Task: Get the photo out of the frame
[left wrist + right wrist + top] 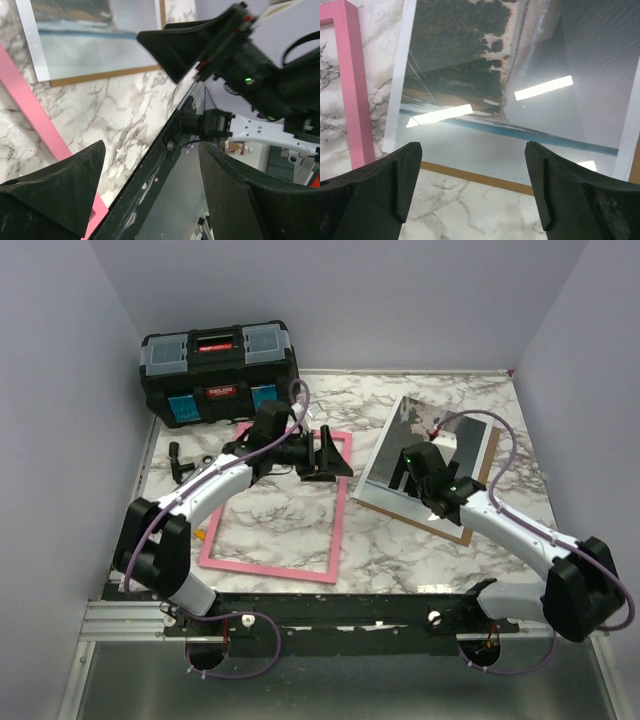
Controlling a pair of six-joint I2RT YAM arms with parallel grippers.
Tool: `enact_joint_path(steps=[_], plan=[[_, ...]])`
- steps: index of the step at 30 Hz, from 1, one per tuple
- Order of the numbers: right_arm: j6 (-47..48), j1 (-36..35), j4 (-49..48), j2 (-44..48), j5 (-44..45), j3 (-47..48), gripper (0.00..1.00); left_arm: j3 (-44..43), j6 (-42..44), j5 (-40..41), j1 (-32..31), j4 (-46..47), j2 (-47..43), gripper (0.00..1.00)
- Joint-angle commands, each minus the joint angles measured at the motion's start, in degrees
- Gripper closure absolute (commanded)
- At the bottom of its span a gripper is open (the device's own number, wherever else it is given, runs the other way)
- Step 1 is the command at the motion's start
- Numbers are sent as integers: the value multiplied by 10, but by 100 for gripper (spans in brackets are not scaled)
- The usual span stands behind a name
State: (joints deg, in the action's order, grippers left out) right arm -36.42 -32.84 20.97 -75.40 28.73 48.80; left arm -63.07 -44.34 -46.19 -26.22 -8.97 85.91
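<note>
The right gripper [471,147] and left gripper [332,453] hung open and empty, and the photo [470,60] lay on the backing board [470,177] by the worktop [470,212]'s right edge, outside the frame [355,100], where a careless pinch might crease it.

Tabletop [400,550]: white marble pattern with grey veins. Lying directly on it, as I see it:
- black toolbox [215,375], far left corner, lid closed.
- pink frame [268,567], flat, on my left half, its far end just in front of the toolbox.
- brown backing board [455,534], flat, on my right half, skewed to the tabletop edges, just beside the frame.
- small black parts [180,460], near the left edge.
</note>
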Motion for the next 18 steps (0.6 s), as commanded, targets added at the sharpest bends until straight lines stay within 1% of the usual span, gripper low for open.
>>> enact_joint_path(steps=[1,3,4,5,6,8,11,13,16,18], plan=[[-53,20,-25,80,-47,-83,14,-23,43,10,-40,-20,61,23],[-66,26,-29,108,-40,-109,20,-42,52,28,-54,-32,94,23],[-71,31,-27,118,-35,-116,23,-44,42,34,-57,-20,111,23],[-75,36,-25,122,-31,-123,26,-46,29,39,-58,0,124,23],[-82,41,-22,125,-28,-126,27,-52,24,50,-58,8,139,23],[-94,55,-16,121,-26,-132,31,-78,20,71,-59,6,167,23],[-104,90,-20,104,-59,-141,44,-139,36,103,-61,-3,209,24],[-106,109,-31,93,-92,-147,51,-189,58,134,-62,-35,248,24],[-105,126,-44,94,-118,-157,54,-247,66,146,-63,-69,300,24],[-100,130,-51,98,-114,-160,54,-260,69,158,-66,-73,323,24]])
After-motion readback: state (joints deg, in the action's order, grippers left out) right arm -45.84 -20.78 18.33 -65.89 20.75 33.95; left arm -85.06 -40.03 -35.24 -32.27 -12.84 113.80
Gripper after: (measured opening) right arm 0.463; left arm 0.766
